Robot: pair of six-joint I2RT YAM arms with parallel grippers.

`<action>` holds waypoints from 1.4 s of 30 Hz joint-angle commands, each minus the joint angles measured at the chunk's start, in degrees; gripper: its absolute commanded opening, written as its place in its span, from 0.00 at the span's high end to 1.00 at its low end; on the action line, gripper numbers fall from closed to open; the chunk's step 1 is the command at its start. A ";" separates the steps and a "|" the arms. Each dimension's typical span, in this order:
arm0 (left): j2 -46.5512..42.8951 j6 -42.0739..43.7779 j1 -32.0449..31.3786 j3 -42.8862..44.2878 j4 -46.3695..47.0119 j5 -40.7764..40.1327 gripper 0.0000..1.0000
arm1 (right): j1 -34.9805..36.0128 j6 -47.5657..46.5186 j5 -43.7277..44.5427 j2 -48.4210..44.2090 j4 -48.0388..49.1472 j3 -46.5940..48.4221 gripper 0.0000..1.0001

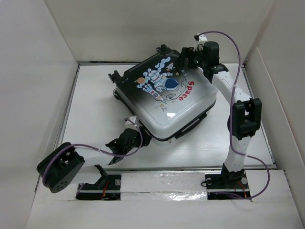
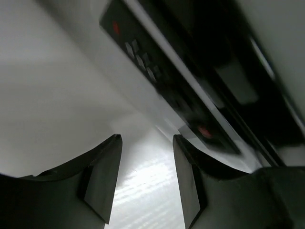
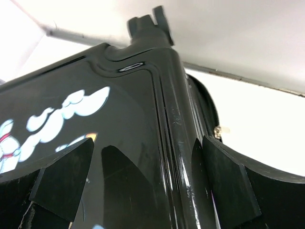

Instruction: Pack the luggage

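Observation:
The luggage (image 1: 167,95) lies flat and closed on the white table (image 1: 95,95), with its astronaut and red "Space" print facing up. My left gripper (image 1: 135,132) is low at its near left corner, open and empty. In the left wrist view, the left gripper (image 2: 147,140) points at the table beside the suitcase's side, where a black lock panel (image 2: 143,62) shows. My right gripper (image 1: 187,57) is at the far right corner, open. In the right wrist view, the right gripper (image 3: 147,143) straddles the black shell's ridge (image 3: 167,109) without closing on it.
White walls enclose the table on the left, back and right. A black side handle (image 1: 193,125) sits on the suitcase's near right edge. Black wheels (image 1: 114,78) stick out at its far left. A zip pull (image 3: 220,130) hangs on the seam by my right finger.

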 commanded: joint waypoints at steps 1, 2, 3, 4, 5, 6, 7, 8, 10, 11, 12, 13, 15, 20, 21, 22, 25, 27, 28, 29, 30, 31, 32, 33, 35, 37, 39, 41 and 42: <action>2.87 -3.10 -2.49 8.34 15.56 5.21 0.54 | 8.91 -0.55 -15.73 -9.39 -3.39 4.06 0.00; 4.19 -2.92 -2.49 9.14 15.56 5.30 0.54 | 9.52 -2.74 -14.94 -11.32 -2.87 1.53 0.00; 4.55 -3.01 -2.49 9.93 15.56 5.12 0.54 | 9.53 -3.89 -14.67 -15.95 -1.47 -0.41 0.00; 4.72 -3.18 -3.02 10.72 15.56 4.43 0.54 | 10.13 -5.04 -14.24 -18.52 -1.20 -2.26 0.00; 4.29 -3.53 -3.02 10.91 15.21 3.81 0.54 | 10.14 -7.14 -13.01 -21.24 -1.02 -6.63 0.00; 4.11 -3.71 -3.02 11.00 15.12 2.50 0.53 | 10.75 -8.11 -11.78 -24.49 -0.93 -9.46 0.00; 3.59 -3.88 -3.02 11.34 14.16 1.70 0.53 | 11.37 -9.17 -9.60 -31.66 1.24 -13.23 0.00; 3.50 -3.71 -3.02 11.70 13.46 1.43 0.53 | 11.37 -9.44 -8.70 -35.56 3.62 -17.61 0.00; 3.41 -3.19 -3.02 12.92 12.05 0.29 0.53 | 11.99 -9.27 -5.81 -47.38 9.76 -31.06 0.00; 3.41 -3.01 -3.02 13.10 11.26 0.03 0.53 | 12.68 -8.66 -3.27 -51.12 10.75 -35.02 0.01; 3.49 -3.18 -3.02 13.11 11.43 -0.24 0.53 | 13.30 -8.22 -2.46 -54.81 11.28 -42.46 0.03; 3.50 -3.27 -3.02 13.28 11.60 -0.24 0.53 | 13.30 -7.78 -1.67 -58.33 12.16 -46.01 0.07; 4.02 -3.36 -3.02 13.63 11.69 0.37 0.53 | 14.53 -5.23 3.50 -68.09 12.17 -52.52 0.37; 3.76 -3.53 -3.02 13.37 11.25 -0.15 0.53 | 14.54 2.06 18.53 -83.04 -2.05 -65.79 1.00; 3.59 -3.27 -3.02 13.28 11.08 -0.24 0.53 | 14.54 2.51 22.29 -87.76 -4.60 -67.04 1.00; 3.41 -3.18 -3.02 12.93 10.81 -0.33 0.53 | 14.54 5.12 27.20 -90.15 -9.23 -68.36 1.00; 1.66 -3.44 -1.97 11.79 10.46 -0.41 0.53 | 12.26 11.82 42.08 -97.20 -14.18 -73.20 1.00; 0.78 -3.10 -1.97 11.52 9.76 -0.50 0.54 | 10.59 14.19 48.42 -97.47 -15.25 -74.52 1.00; 0.34 -2.40 -1.97 11.61 9.15 -0.59 0.54 | 9.62 15.07 49.39 -95.56 -14.65 -75.05 1.00; -0.54 -2.13 -1.97 11.61 8.27 -0.59 0.54 | 7.44 15.17 48.79 -94.15 -13.77 -75.23 0.99; -1.59 -1.78 -1.97 11.09 7.92 -0.94 0.54 | 4.72 15.17 47.57 -90.74 -10.80 -75.58 0.95; -1.60 -1.78 -1.97 10.65 7.91 -1.03 0.54 | 4.69 15.17 47.56 -90.71 -9.38 -75.75 0.95; -2.56 -1.78 -1.97 10.30 8.00 -1.12 0.54 | 1.47 15.25 45.64 -87.31 -7.45 -75.93 0.85; -3.00 -1.69 -1.97 9.86 8.00 -1.03 0.54 | -0.56 14.82 43.79 -85.45 -5.17 -76.28 0.78; -4.06 -1.16 -1.97 9.15 7.65 -1.03 0.54 | -5.30 14.20 38.01 -78.71 2.56 -76.37 0.67; -4.76 -1.07 -1.97 8.10 7.56 -1.47 0.54 | -11.90 14.11 31.57 -73.16 8.69 -75.32 0.59; -6.08 -1.42 -1.97 7.13 7.74 -1.47 0.54 | -17.68 14.55 26.50 -65.27 11.63 -74.35 0.56; -7.13 -1.16 -1.97 6.34 7.56 -1.47 0.54 | -18.78 14.20 23.22 -60.67 17.14 -72.95 0.56; -7.31 -1.07 -1.97 6.25 7.47 -1.56 0.54 | -19.38 12.03 14.33 -55.17 21.18 -72.25 0.56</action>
